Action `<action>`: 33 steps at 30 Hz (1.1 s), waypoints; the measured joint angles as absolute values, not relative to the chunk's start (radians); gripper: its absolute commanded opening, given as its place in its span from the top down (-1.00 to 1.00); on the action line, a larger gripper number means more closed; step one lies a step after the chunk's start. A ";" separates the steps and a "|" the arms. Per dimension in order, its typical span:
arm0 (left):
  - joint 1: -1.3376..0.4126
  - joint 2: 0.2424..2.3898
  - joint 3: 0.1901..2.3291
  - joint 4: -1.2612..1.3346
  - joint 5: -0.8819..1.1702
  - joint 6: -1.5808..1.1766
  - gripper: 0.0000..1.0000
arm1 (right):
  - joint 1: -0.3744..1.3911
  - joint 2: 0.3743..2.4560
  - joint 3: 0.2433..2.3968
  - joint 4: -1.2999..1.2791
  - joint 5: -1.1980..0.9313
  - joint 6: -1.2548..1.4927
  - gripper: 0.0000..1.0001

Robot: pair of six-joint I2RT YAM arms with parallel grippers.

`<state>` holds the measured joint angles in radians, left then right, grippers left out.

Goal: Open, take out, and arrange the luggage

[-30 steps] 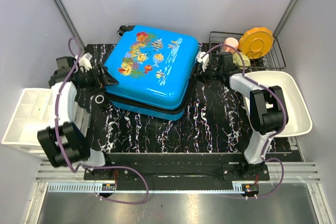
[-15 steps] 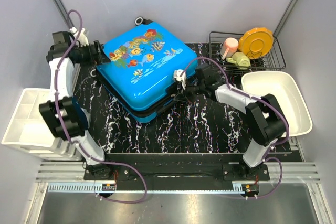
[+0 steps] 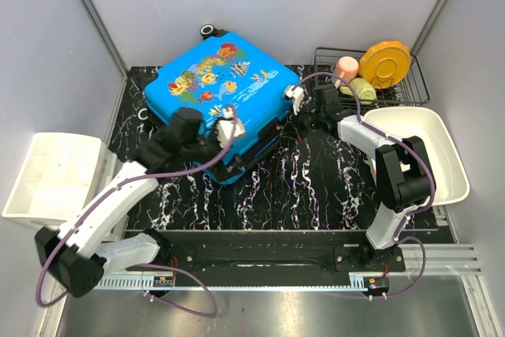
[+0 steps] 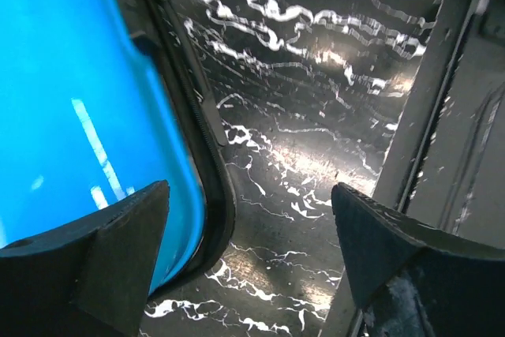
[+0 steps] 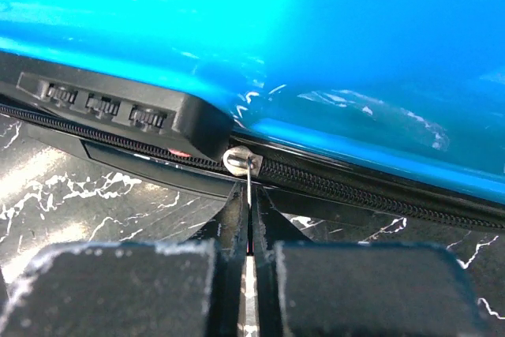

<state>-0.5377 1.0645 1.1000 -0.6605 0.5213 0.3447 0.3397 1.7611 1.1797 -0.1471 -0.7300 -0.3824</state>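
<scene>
The blue suitcase [image 3: 217,96] with fish print lies closed and flat on the black marbled table, turned at an angle. My right gripper [image 5: 251,195] is shut on the thin silver zipper pull [image 5: 241,162] beside the black combination lock [image 5: 110,104] on the suitcase's right side; it shows in the top view [image 3: 304,112]. My left gripper [image 4: 248,219] is open, at the suitcase's near corner [image 4: 87,116], with its left finger over the blue shell and nothing between the jaws; it shows in the top view [image 3: 229,128].
A white divided bin [image 3: 51,175] sits at the left edge. A white tub [image 3: 422,151] sits at the right. A black wire rack [image 3: 371,76] behind it holds an orange plate, a pink cup and a green item.
The left arm has swung from the suitcase's far left corner to its near corner. The suitcase has turned a little. The right gripper has moved back right along the suitcase's edge.
</scene>
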 measured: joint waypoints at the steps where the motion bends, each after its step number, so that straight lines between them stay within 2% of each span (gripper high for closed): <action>1: -0.569 1.079 1.084 -0.646 0.498 0.348 -0.70 | 0.339 1.768 1.187 -0.147 -0.728 -0.357 1.00; 12: -0.909 1.368 1.002 -0.341 0.192 0.399 -0.64 | 0.351 1.770 1.190 -0.140 -0.693 -0.271 1.00; 21: -0.939 1.608 1.002 -0.180 0.018 0.423 -0.68 | 0.352 1.770 1.190 -0.139 -0.689 -0.252 1.00; 33: -0.946 1.654 1.082 -0.108 -0.142 0.418 -0.74 | 0.352 1.770 1.189 -0.133 -0.688 -0.237 1.00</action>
<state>-0.9459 1.6535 1.0821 -0.1078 -0.1425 0.4183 0.3515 1.7702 1.1889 -0.1329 -0.6876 -0.2371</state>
